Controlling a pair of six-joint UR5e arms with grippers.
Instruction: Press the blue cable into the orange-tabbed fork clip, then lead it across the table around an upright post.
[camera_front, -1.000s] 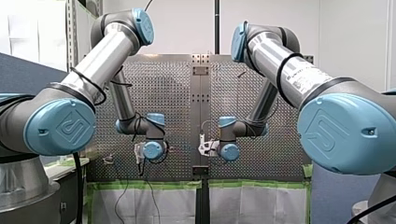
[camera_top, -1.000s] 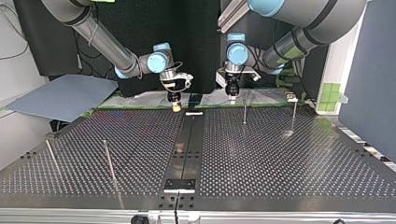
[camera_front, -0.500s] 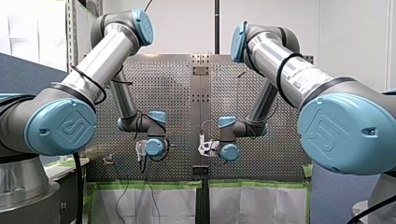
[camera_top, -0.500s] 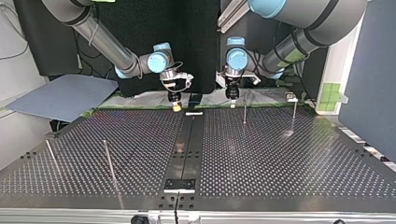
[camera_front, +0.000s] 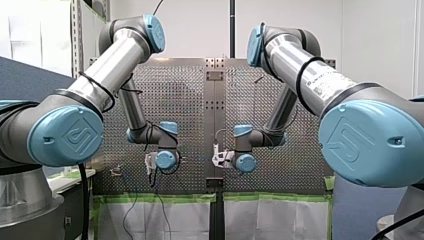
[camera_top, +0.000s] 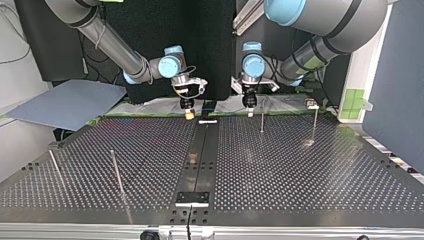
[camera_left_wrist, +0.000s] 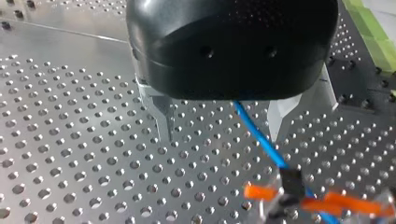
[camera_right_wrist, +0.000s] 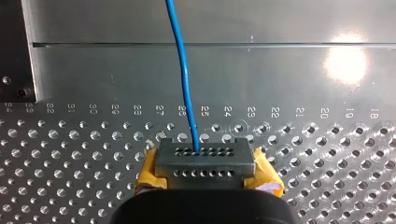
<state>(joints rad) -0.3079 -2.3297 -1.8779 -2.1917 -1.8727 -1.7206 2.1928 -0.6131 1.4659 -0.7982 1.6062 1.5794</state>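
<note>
The blue cable (camera_right_wrist: 180, 70) is thin, smooth and nearly straight. You'll find one end of it at my right gripper (camera_right_wrist: 205, 179), whose yellow pads (camera_right_wrist: 148, 175) are closed on a grey perforated block (camera_right_wrist: 203, 161), out of which the cable runs ahead over the perforated table (camera_top: 300, 175). At the other arm it passes untouched between the metal fingers (camera_left_wrist: 161, 112) of my left gripper (camera_left_wrist: 220, 133), which stand wide apart, and reaches the orange-tabbed fork clip (camera_left_wrist: 299, 198) just ahead (blurred, so you cannot tell whether it is seated). In the top view two upright posts (camera_top: 262, 120) stand near my left gripper, two leaning rods (camera_top: 116, 172) stand well apart at that view's left, and a blue-grey sheet (camera_top: 65, 102) lies off the table's corner.
</note>
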